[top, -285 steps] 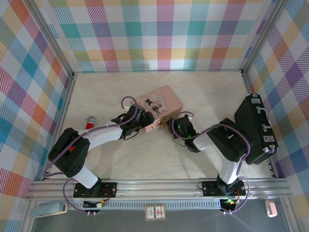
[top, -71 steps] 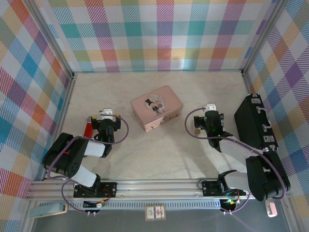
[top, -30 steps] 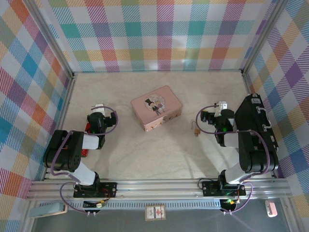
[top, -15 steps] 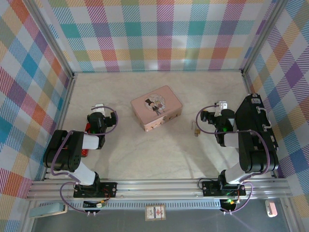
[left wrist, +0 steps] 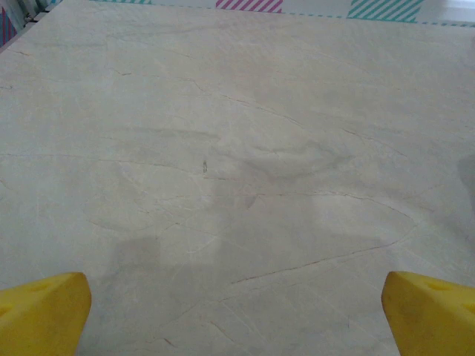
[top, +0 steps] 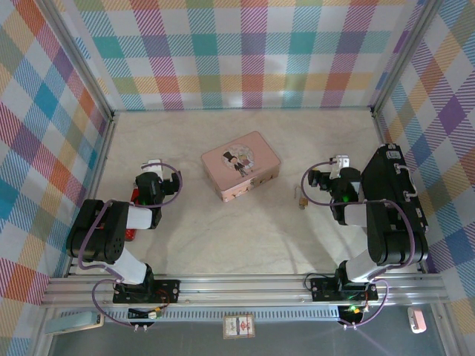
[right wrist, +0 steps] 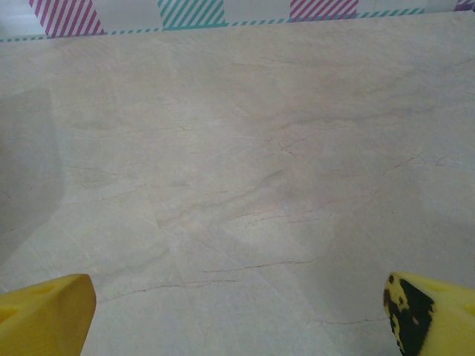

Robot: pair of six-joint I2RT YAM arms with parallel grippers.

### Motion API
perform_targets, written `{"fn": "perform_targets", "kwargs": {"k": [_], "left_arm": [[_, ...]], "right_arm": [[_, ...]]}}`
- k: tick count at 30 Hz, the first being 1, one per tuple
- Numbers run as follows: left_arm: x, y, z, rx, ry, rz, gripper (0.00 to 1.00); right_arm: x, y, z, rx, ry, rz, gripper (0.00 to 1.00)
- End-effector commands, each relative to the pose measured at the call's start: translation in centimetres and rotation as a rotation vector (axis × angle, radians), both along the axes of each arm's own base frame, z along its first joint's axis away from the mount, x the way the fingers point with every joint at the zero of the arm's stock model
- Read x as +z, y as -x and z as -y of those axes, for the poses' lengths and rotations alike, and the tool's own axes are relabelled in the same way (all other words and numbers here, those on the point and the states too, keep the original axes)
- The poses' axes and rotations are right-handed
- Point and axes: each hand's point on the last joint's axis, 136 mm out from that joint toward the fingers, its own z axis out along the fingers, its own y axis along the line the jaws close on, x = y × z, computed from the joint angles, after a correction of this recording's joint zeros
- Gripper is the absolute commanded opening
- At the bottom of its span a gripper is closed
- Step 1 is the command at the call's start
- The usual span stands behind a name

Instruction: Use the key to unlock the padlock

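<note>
The tiny brass padlock (top: 302, 200) lies on the marble table between the pink tin and my right arm, with nothing holding it. The key is too small to tell apart from it. My left gripper (top: 152, 166) is folded back at the left, far from the padlock. In the left wrist view the left gripper (left wrist: 237, 319) is open, its yellow fingertips (left wrist: 41, 311) wide apart over bare table. My right gripper (top: 338, 163) sits just right of the padlock. In the right wrist view the right gripper (right wrist: 237, 315) is open too, and between its fingertips (right wrist: 434, 315) lies bare marble.
The pink tin (top: 241, 165) with a cartoon couple stands mid-table. A black case (top: 393, 194) lies along the right wall behind the right arm. A red toy microphone (top: 134, 196) lies partly under the left arm. Plaid walls close in three sides.
Earlier both grippers worked at the tin's front edge. Since then both arms have drawn back to their sides and the padlock lies loose on the table. Nothing has moved in the last second.
</note>
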Motion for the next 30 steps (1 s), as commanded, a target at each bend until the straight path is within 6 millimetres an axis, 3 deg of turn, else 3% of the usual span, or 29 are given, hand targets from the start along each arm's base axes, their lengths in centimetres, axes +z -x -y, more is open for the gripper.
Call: {"fn": "perform_targets", "kwargs": {"k": [1, 30], "left_arm": [[0.35, -0.17, 0.36, -0.019, 0.000, 0.015, 1.00], [0.34, -0.17, 0.38, -0.020, 0.001, 0.015, 1.00]], "right_arm": [[0.45, -0.08, -0.45, 0.016, -0.016, 0.029, 0.99], [0.43, -0.15, -0.49, 0.022, -0.015, 0.024, 0.99]]}}
